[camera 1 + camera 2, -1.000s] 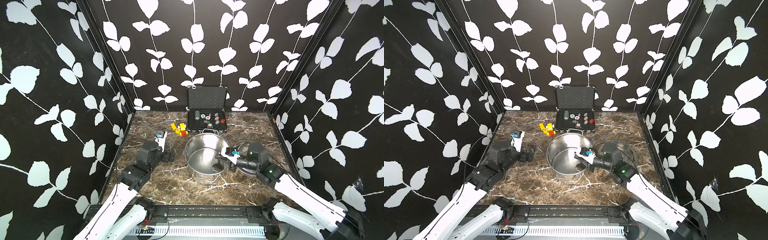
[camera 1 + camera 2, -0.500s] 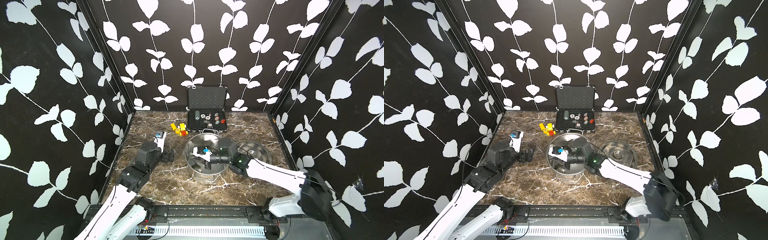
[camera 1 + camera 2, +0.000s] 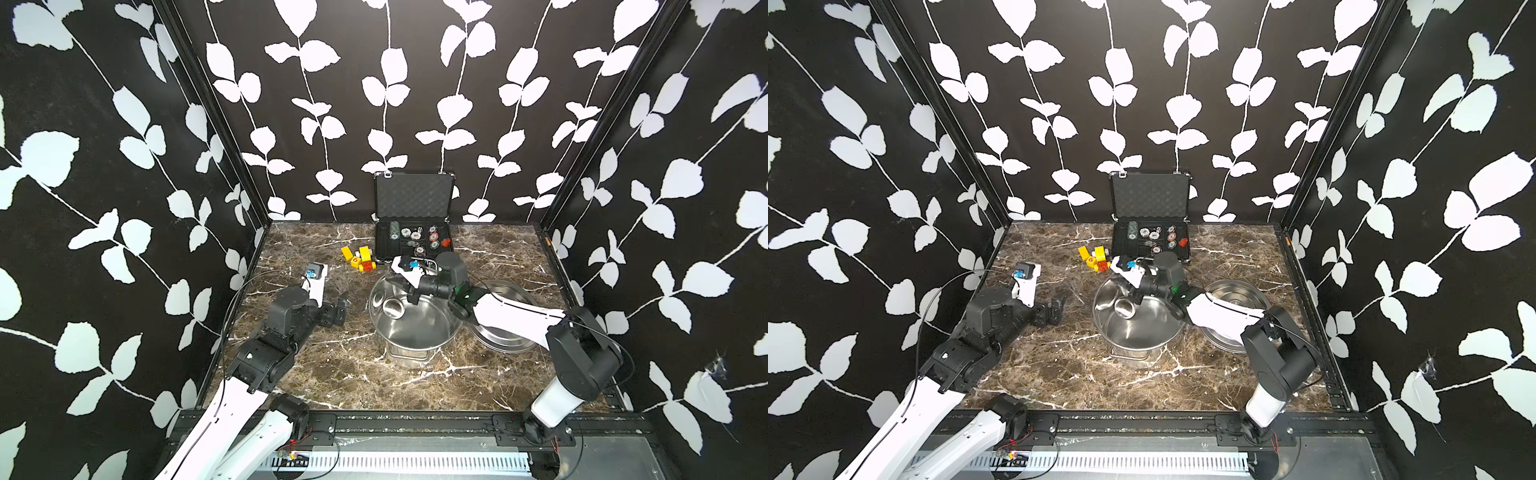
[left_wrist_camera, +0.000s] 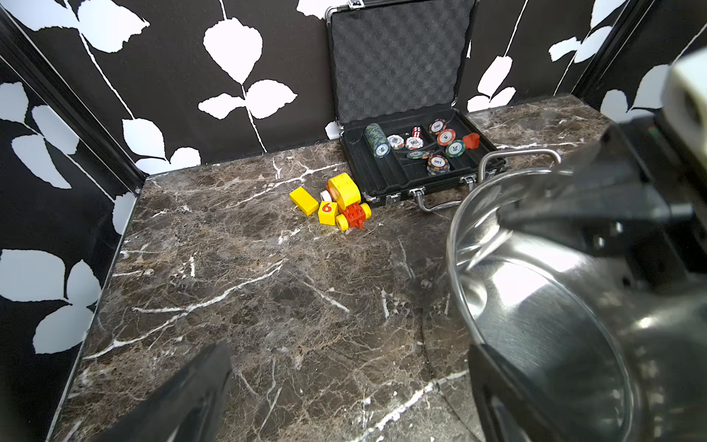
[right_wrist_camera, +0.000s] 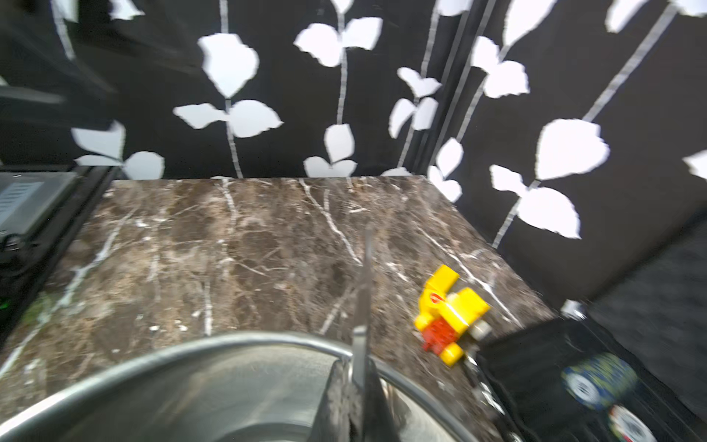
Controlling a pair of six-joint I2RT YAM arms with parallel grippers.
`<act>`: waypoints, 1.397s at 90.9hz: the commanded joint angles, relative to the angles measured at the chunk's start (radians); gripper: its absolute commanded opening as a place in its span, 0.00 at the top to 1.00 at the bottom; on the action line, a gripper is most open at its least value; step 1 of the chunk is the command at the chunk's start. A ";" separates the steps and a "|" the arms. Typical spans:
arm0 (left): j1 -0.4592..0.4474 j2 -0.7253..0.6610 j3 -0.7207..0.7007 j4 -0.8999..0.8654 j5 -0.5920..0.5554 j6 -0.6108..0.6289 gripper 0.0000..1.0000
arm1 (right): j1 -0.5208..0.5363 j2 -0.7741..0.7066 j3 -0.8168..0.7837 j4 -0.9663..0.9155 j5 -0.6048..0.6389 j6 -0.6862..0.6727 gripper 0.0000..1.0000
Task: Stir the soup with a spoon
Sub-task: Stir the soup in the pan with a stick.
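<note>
While the right gripper [image 3: 412, 294] hangs over the far rim of the pot [image 3: 432, 332], just below the middle of the frame, we see its jaws pressed together on the handle of the spoon [image 3: 392, 308]. The spoon's small round bowl sits low inside the pot, toward the left wall in both top views, and around it we see bare, shiny steel. In the right wrist view the thin handle edge rises from between the dark fingers [image 5: 336, 400], though blur hides the exact contact.

Over to the left gripper [image 3: 337, 309]: it's low above the marble table [image 3: 353, 374], left of the pot and clear of it, jaws wide apart with nothing between them.

Right of the pot, the flat lid [image 3: 505, 293] lies on the marble, partly under the right arm. Behind the pot, in the upper middle of the table, we spot yellow and red toy blocks [image 3: 360, 259] beside an open case [image 3: 413, 195] of poker chips.
</note>
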 commanded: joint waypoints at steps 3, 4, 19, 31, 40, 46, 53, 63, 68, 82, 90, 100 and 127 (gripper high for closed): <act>-0.002 -0.016 0.001 -0.022 -0.020 0.014 0.01 | -0.071 -0.077 -0.056 0.072 -0.009 0.010 1.00; -0.002 -0.016 0.001 -0.021 -0.019 0.014 0.01 | -0.077 -0.090 -0.066 0.069 -0.006 0.009 1.00; -0.002 -0.003 0.001 -0.008 -0.016 0.014 0.01 | -0.163 -0.245 -0.201 0.023 0.029 -0.007 1.00; -0.002 0.015 0.003 0.003 -0.004 0.008 0.01 | -0.203 -0.401 -0.311 -0.070 0.060 -0.029 1.00; -0.002 0.025 -0.001 0.017 -0.003 0.006 0.01 | -0.206 -0.522 -0.368 -0.168 0.046 -0.038 1.00; -0.002 0.029 -0.004 0.028 0.002 -0.001 0.01 | -0.205 -0.593 -0.397 -0.232 0.005 -0.028 1.00; -0.002 0.037 -0.006 0.041 0.009 -0.006 0.01 | -0.199 -0.655 -0.429 -0.266 -0.041 -0.002 1.00; -0.002 0.050 -0.006 0.054 0.018 -0.013 0.01 | -0.167 -0.718 -0.460 -0.278 -0.077 0.026 1.00; -0.002 0.057 -0.007 0.061 0.022 -0.016 0.01 | -0.135 -0.729 -0.458 -0.281 -0.086 0.036 1.00; -0.003 0.069 -0.003 0.071 0.033 -0.022 0.01 | -0.006 -0.706 -0.409 -0.318 -0.046 0.016 1.00; -0.002 0.065 -0.003 0.069 0.033 -0.020 0.01 | 0.061 -0.660 -0.367 -0.320 -0.038 0.008 1.00; -0.002 0.054 -0.004 0.062 0.026 -0.011 0.01 | 0.136 -0.587 -0.310 -0.312 -0.037 -0.002 1.00; -0.002 0.027 -0.009 0.045 0.016 -0.008 0.01 | 0.234 -0.314 -0.117 -0.238 -0.069 -0.072 1.00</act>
